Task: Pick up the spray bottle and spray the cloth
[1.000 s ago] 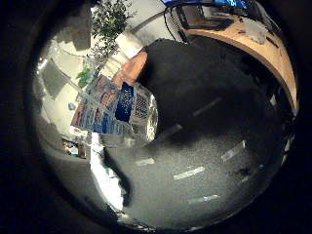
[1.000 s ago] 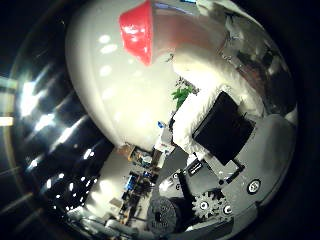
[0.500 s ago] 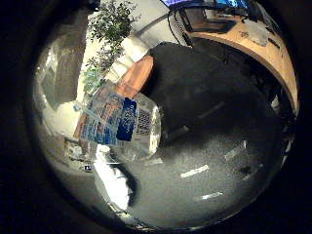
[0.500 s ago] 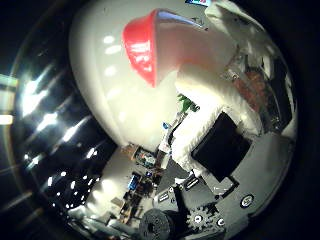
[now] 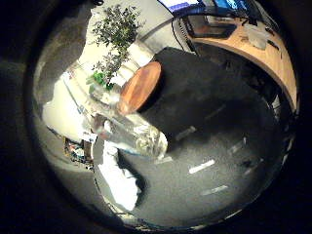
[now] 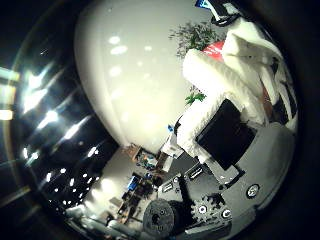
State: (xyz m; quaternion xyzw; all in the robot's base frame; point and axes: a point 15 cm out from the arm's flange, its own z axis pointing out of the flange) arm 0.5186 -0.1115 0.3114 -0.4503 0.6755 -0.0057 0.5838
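One clear plastic bottle (image 5: 127, 130) sits close to the palm, its red cap (image 6: 214, 50) peeking out. The white padded hand (image 6: 220, 95) curls around it. No writing shows.

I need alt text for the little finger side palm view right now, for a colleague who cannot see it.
A clear spray bottle fills the middle of the view, close to the palm and tilted above a dark floor. Beside it are a round wooden table, a leafy plant and something white and crumpled on the floor.
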